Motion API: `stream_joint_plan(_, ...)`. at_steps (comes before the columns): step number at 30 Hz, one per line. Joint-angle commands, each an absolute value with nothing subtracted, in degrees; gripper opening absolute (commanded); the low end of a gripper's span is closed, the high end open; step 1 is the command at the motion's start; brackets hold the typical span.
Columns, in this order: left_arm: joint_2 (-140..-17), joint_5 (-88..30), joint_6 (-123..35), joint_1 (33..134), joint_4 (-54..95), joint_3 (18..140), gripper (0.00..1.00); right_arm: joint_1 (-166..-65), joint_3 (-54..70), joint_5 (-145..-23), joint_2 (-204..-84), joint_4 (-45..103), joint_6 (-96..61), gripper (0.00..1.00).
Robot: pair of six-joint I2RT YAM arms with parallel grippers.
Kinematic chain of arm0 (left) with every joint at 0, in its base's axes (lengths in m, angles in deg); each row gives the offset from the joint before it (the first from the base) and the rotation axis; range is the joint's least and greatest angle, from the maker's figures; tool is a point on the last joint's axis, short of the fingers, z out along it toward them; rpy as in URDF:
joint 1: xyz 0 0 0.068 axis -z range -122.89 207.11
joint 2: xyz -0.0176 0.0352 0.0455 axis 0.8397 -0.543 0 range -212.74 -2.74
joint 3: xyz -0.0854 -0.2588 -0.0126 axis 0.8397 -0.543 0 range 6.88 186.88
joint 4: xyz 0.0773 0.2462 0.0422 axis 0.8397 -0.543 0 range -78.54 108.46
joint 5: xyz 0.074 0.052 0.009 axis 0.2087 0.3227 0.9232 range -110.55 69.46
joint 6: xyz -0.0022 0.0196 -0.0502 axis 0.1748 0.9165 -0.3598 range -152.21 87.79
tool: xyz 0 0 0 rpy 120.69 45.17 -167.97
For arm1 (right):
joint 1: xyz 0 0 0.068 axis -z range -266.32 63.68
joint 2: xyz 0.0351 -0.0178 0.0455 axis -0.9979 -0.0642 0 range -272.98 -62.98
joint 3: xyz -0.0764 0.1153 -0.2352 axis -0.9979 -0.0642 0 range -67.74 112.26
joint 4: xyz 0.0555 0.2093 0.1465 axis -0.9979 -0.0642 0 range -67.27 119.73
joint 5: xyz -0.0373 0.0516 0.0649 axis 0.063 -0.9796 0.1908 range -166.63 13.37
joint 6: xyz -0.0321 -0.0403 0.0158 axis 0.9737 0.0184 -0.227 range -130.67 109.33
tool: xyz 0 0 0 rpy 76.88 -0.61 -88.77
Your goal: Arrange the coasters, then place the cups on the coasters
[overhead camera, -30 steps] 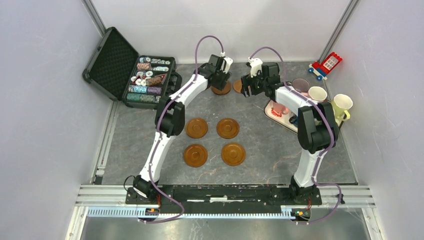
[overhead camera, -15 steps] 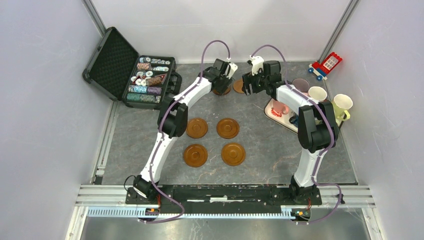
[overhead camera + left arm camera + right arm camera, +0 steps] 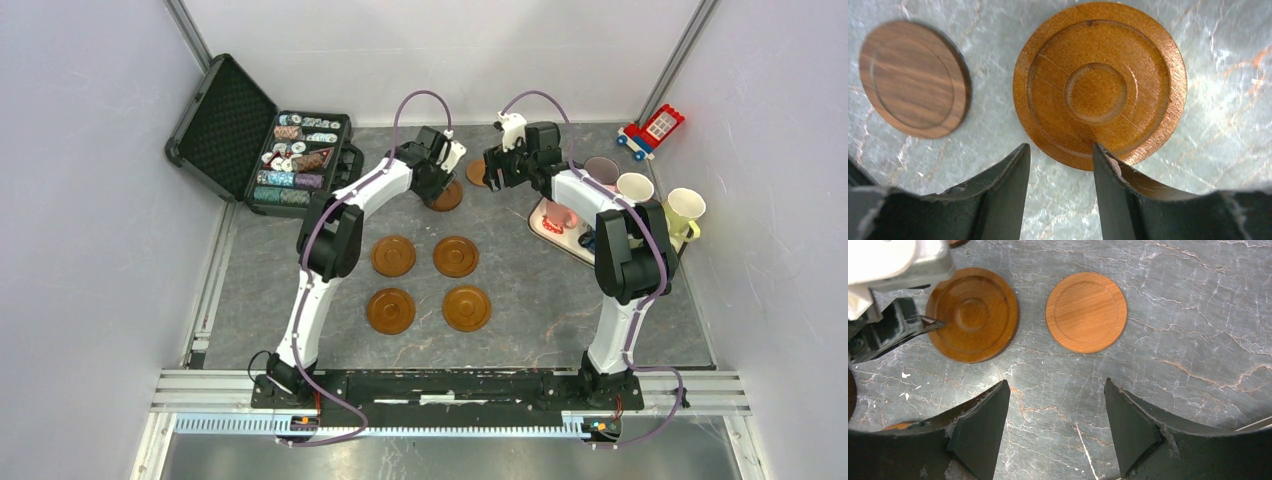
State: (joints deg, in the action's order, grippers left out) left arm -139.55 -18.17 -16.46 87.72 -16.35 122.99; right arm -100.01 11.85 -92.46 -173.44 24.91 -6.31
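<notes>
The left tool stood narrowly open, holding nothing, its tips at the near rim of a coaster lying flat on the worktop — a pinch there could skid it toward the darker coaster beside it. The right tool hung wide and empty.

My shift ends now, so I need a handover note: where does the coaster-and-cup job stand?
Left gripper: jaws narrow at the ringed coaster's near rim; grip unclear.
Right gripper: open, empty, near a lighter coaster.
Done: four coasters in a square.
To do: place the loose coasters, including a darker one; then move every cup from the tray area at the right onto coasters.
</notes>
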Motion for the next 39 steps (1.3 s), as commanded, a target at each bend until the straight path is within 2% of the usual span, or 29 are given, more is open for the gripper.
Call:
stream_joint_plan(1,-135.65,-19.09,-15.64,87.53,-22.32,116.82,0.56,-99.77,13.47,-93.48,-173.7,26.06,-5.84,0.76)
stream_joint_plan(19,-129.11,-16.11,-17.78,84.11,-22.78,107.74,0.53,-99.94,16.02,-92.83,-178.12,26.23,-5.9,0.74)
stream_joint_plan(23,-127.04,-19.84,-19.6,83.27,-19.62,108.98,0.59,-100.07,18.43,-91.75,-180.58,26.69,-6.34,0.73)
stream_joint_plan(27,-127.02,-23.18,-21.64,82.2,-16.2,113.6,0.69,-100.35,20.79,-89.83,-182.93,27.96,-7.3,0.73)
stream_joint_plan(30,-131.37,-23.22,-21.94,81.65,-16.69,120.94,0.74,-100.48,22.52,-87.97,-184.76,29.05,-7.9,0.73)
stream_joint_plan(35,-141.29,-21.13,-20.88,81.12,-19.31,135.0,0.77,-100.48,24.63,-85.12,-187.52,31.55,-8.54,0.75)
stream_joint_plan(39,-145.46,-20.83,-20.88,81.03,-18.17,139.43,0.8,-100.47,25.65,-84.54,-189.22,31.58,-9.13,0.76)
